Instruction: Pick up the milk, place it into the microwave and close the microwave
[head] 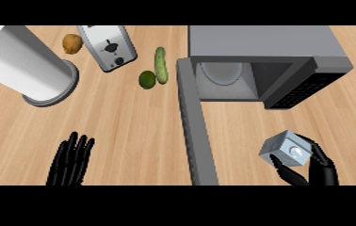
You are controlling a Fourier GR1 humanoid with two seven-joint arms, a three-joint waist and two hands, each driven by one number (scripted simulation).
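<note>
One hand matters here: right hand (313, 169), fingers curled round the milk (286, 148), sits below-right of the open microwave (268, 55), so up-left next.

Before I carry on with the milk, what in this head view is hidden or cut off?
- Milk: its underside and back, hidden by the right hand curled round it.
- Microwave interior: only the plate and part of the floor show; the roof hides the rest.
- Microwave door: its lower end is cut off.
- Left hand: wrist cut off.

Light wooden counter (132, 121) with straight grain, evenly lit.
</note>
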